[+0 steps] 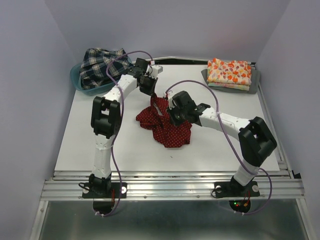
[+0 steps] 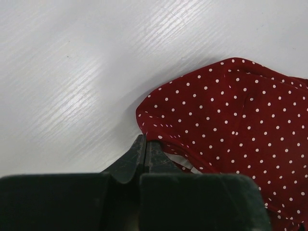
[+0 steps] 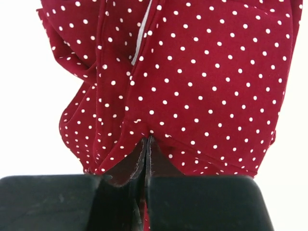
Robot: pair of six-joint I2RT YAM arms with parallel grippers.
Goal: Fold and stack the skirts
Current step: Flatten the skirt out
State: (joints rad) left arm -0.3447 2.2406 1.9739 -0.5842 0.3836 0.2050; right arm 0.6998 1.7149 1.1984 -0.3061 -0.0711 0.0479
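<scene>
The dark red dotted skirt [image 1: 167, 122] lies bunched in the middle of the white table [image 1: 120, 145]. My left gripper [image 1: 151, 93] is shut on its far upper edge; in the left wrist view the closed jaws [image 2: 145, 142] pinch the hem of the skirt [image 2: 231, 115]. My right gripper [image 1: 172, 116] is shut on the skirt's middle; in the right wrist view the closed jaws [image 3: 147, 141] bite a fold of the skirt [image 3: 202, 72]. The plaid skirt [image 1: 100, 65] lies in the teal bin at far left. The orange floral skirt [image 1: 230, 71] lies folded at far right.
The teal bin [image 1: 80, 82] stands at the table's far left corner. A grey tray [image 1: 255, 80] holds the folded floral skirt at the far right corner. Purple cables loop over both arms. A metal rail [image 1: 170, 187] runs along the near edge.
</scene>
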